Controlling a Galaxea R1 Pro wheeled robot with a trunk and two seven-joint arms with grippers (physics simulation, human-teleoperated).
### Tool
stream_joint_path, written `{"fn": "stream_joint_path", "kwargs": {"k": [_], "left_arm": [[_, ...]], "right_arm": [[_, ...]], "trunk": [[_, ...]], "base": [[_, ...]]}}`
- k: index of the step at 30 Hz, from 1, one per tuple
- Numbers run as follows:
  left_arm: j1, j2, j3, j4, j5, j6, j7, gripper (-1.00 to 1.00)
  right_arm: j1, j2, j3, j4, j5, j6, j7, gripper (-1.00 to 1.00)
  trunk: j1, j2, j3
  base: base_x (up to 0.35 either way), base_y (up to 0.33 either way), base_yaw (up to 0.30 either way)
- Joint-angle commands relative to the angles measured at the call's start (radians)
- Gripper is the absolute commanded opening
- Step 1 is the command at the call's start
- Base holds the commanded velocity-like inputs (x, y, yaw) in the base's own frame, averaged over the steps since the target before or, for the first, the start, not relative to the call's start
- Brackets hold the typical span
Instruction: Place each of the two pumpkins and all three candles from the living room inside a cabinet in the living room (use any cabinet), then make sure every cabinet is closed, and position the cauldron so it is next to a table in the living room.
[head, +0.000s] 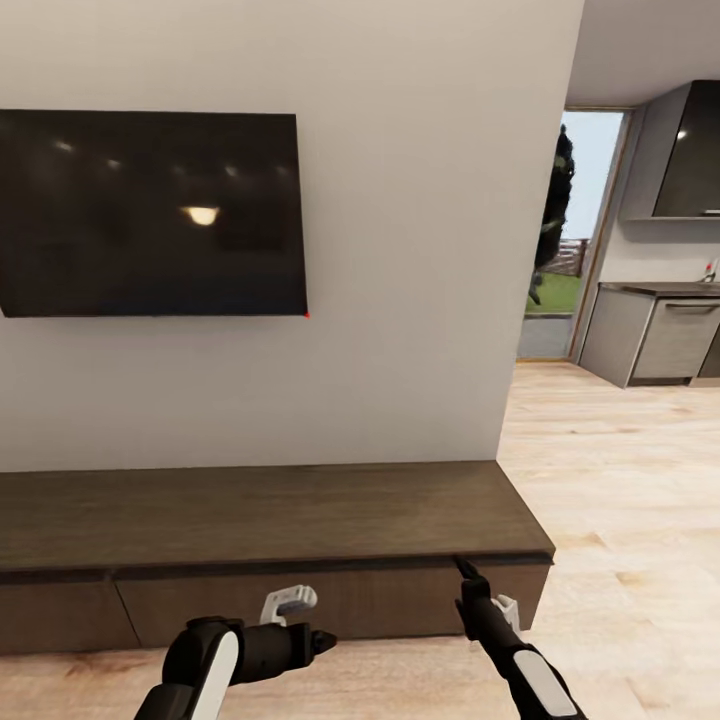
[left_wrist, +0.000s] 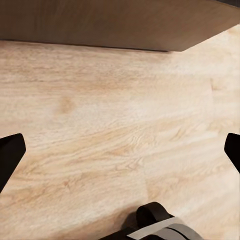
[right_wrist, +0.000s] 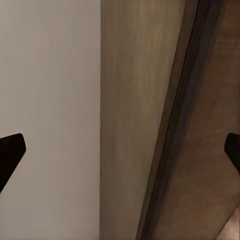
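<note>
Matt dark wood cabinet (head: 270, 515); pale plank floor (head: 620, 480).

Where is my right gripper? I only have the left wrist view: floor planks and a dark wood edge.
Observer: The head view has the right gripper pointing up at the front top edge of the cabinet, near its right end.
Operator: Is it open?
Observer: Yes. The right wrist view shows its fingertips spread wide with nothing between them.
Operator: Any drawer pulled out?
Observer: None that I can see. In the head view the drawer fronts look flush under the top.
</note>
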Motion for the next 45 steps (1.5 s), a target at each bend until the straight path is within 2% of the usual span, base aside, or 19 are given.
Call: {"fn": "stream_joint_path", "kwargs": {"k": [1,7,12,17,22,32,40,45], "left_arm": [[-0.001,-0.001,-0.001,0.0,0.004,0.004,-0.003,1.0],[-0.001,-0.01,-0.004,0.0,0.023,0.004,-0.003,1.0],[-0.001,-0.018,-0.004,0.0,0.039,0.004,-0.003,1.0],[-0.001,-0.017,-0.004,-0.002,0.086,0.004,-0.003,1.0],[-0.001,-0.014,-0.004,-0.006,0.106,0.004,-0.003,1.0],[-0.001,-0.015,-0.023,-0.012,0.122,0.004,-0.003,1.0],[-0.001,-0.015,-0.024,-0.013,0.122,0.004,-0.003,1.0],[-0.001,-0.014,-0.024,-0.013,0.121,0.004,-0.003,1.0]], "right_arm": [[-0.001,0.0,-0.007,0.0,-0.008,0.011,-0.016,1.0],[-0.002,-0.001,-0.014,0.001,-0.01,0.008,-0.115,1.0],[-0.002,0.0,-0.019,0.001,-0.01,0.006,-0.124,1.0],[-0.002,0.001,-0.02,0.001,-0.01,0.005,-0.122,1.0],[-0.002,0.001,-0.02,0.003,-0.01,0.004,-0.117,1.0],[-0.002,0.0,-0.019,0.008,-0.009,0.003,-0.103,1.0],[-0.002,0.0,-0.02,0.01,-0.007,0.002,-0.003,1.0],[-0.002,0.0,-0.02,0.01,-0.007,0.0,0.015,1.0]], "trunk": [[0.0,0.0,-0.001],[0.0,0.0,-0.001],[0.0,0.0,-0.001],[0.0,0.0,-0.001],[0.0,0.0,-0.001],[0.038,-0.07,-0.032],[0.069,-0.126,-0.057],[0.088,-0.161,-0.073]], "base": [[0.013,0.0,0.0],[0.003,0.0,0.0],[0.0,0.0,0.0],[0.0,0.0,0.0],[0.0,0.0,0.0],[0.0,0.0,0.0],[0.0,0.0,0.0],[0.0,0.0,0.0]]}}
